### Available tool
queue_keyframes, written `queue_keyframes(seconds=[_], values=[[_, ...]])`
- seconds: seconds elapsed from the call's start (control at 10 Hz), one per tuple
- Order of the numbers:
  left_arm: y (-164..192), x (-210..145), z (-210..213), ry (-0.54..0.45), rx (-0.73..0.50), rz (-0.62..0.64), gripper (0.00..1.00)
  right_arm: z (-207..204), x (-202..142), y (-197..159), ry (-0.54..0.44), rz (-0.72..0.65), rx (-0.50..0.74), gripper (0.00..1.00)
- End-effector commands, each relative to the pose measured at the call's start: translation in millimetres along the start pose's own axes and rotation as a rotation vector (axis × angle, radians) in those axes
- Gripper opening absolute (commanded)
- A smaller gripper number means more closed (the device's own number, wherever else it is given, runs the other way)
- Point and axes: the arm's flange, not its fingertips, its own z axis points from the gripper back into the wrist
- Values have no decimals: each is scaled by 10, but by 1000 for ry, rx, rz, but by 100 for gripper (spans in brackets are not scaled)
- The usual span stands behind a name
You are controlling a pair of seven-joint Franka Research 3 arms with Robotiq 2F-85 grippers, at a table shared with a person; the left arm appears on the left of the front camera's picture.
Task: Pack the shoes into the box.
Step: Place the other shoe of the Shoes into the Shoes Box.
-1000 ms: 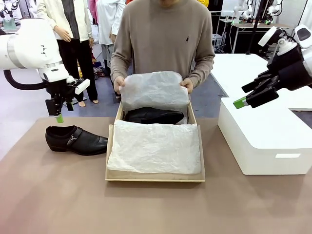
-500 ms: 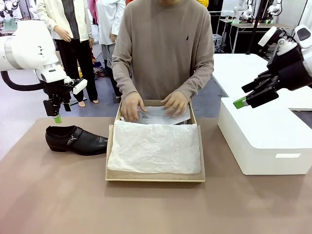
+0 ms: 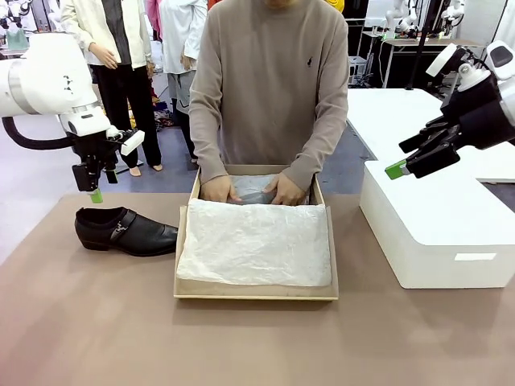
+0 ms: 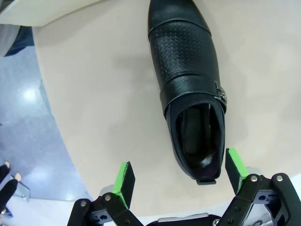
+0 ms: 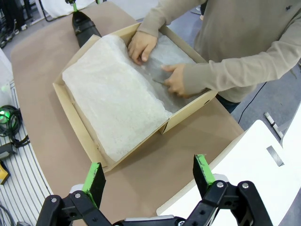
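Checking front view: one shoe [image 3: 125, 231] lies on its sole on the bench [image 3: 96, 330], left of the box [image 3: 256, 294], toe just beside the box's left wall. The left fingers [image 3: 96, 195] hang over the heel end, pointing down, clear of the leather. The box is open, and white tissue paper [image 3: 253, 241] covers its near part. At the far part, the person's hands [image 3: 219, 189] press a thinner sheet [image 3: 253, 189] down. The right fingers [image 3: 394, 169] hover well apart from the box, over the white block [image 3: 434, 233], spread wide and empty.

Left wrist view: the fingers are spread fully, one green pad on either side of the heel, touching nothing. The shoe's opening faces the camera, with the buckle [image 4: 220, 96] on one side.
- Judgement: the glossy upper is slick. Heel counter and sole are stiff, the vamp softer. Weight is moderate, and the toe will likely droop if the shoe is lifted by the heel.
- Best hold: across the heel counter, or across the waist just behind the strap, with pads on the side walls and off the buckle.

Right wrist view: the fingers are wide apart and hold nothing, looking down on the box. A dark shape shows faintly through the sheet under the hands. It is the other shoe.
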Motion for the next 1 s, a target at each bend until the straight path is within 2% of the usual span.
queue_keyframes(seconds=[0.0, 0.9], values=[[52, -25, -31, -2, -3, 24, 100, -3, 2, -6, -13, -1, 9, 100], [323, -166, -259, 33, -27, 150, 100, -3, 2, -6, -13, -1, 9, 100]])
